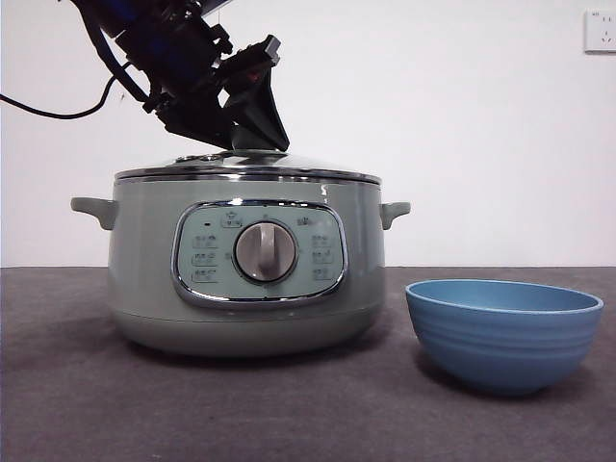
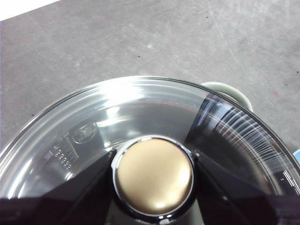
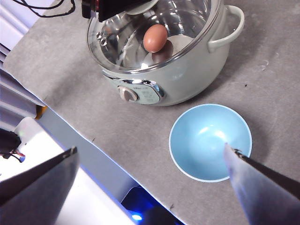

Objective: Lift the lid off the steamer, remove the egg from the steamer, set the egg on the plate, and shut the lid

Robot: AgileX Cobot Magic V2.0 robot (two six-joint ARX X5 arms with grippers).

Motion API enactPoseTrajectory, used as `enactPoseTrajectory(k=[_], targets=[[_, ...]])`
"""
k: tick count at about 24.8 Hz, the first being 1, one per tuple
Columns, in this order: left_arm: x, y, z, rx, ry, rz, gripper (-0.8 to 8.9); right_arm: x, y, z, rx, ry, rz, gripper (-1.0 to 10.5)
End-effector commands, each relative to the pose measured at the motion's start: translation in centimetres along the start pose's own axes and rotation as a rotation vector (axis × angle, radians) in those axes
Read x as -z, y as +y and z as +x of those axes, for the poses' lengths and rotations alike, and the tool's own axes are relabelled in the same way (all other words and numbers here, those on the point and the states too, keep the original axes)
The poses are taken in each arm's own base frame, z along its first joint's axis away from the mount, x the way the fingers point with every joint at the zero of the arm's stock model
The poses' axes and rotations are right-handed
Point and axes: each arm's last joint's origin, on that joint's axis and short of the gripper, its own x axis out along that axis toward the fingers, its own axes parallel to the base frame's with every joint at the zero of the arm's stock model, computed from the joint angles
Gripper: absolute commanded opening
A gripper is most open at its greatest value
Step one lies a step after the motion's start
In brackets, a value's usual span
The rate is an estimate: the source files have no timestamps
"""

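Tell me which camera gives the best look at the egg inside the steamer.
The right wrist view: from above it shows the brown egg through the glass lid, inside the steamer. The front view hides it behind the pot wall. The left wrist view shows the lid and its knob, but no egg.

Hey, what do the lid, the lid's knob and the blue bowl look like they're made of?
The lid looks like clear glass with a chrome rim: the egg shows through it and it throws sharp reflections. Its knob looks like smooth satin plastic in a chrome collar, though it could be coated metal. The bowl is matte blue with faint ridges, probably plastic or melamine; ceramic can't be ruled out.
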Motion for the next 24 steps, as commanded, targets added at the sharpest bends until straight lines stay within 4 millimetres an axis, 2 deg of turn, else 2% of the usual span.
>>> enactPoseTrajectory(k=[1, 18, 22, 24], targets=[[0.2, -0.2, -0.1, 0.007, 0.017, -0.022, -0.08, -0.1, 0.0, 0.0, 0.002, -0.008, -0.01, 6.0], [-2.3, -0.7, -4.7, -0.005, -0.143, 0.003, -0.09, -0.4, -0.1, 0.1, 0.006, -0.028, -0.024, 6.0], [-2.9, -1.0, -6.9, -0.006, -0.188, -0.003, -0.08, -1.0, -0.4, 0.4, 0.008, -0.053, -0.018, 6.0], [-3.4, -1.4, -9.2, -0.008, -0.225, -0.007, -0.08, -1.7, -0.8, 0.9, 0.008, -0.083, -0.004, 6.0]])
